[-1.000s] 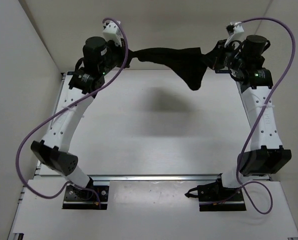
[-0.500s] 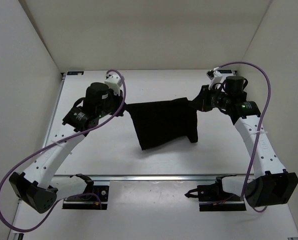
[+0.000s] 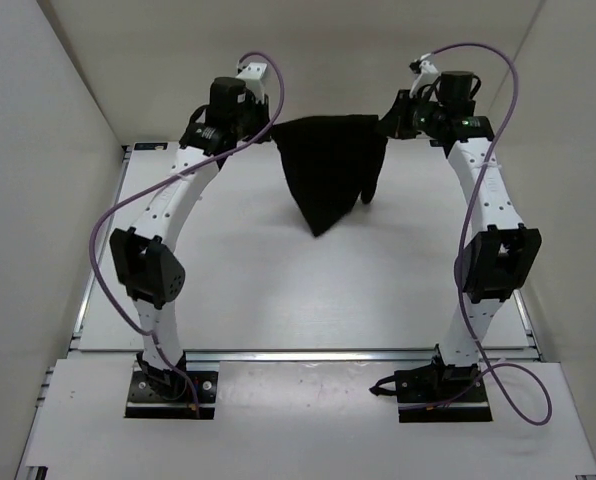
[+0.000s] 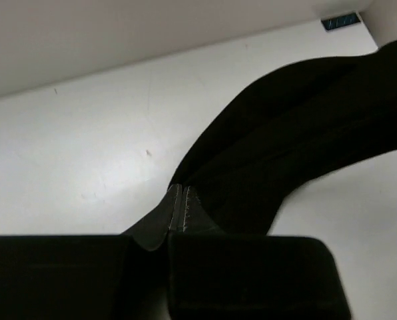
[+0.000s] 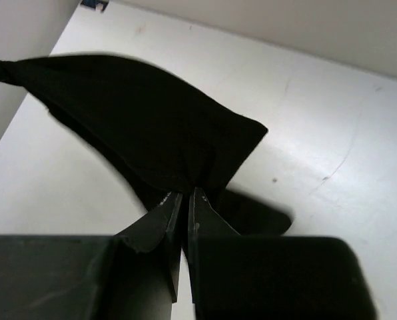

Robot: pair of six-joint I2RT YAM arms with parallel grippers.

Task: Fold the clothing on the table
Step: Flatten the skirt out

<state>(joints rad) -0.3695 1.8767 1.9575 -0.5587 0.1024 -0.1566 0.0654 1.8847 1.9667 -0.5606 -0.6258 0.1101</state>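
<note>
Top external: limp black garment hung between two pinches

Large flat white table [image 3: 228, 300] lies beneath. Above its far edge hangs the plain black soft fabric clothing [image 3: 328, 165], drooping to a point; it should handle light and limp. Its upper corners, the surest holds, are clamped by the left gripper [image 3: 270, 135] and right gripper [image 3: 386, 125].

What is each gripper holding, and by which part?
Both hold the clothing: the left gripper pinches one end of its top edge, the right gripper the other; it hangs between them.
</note>
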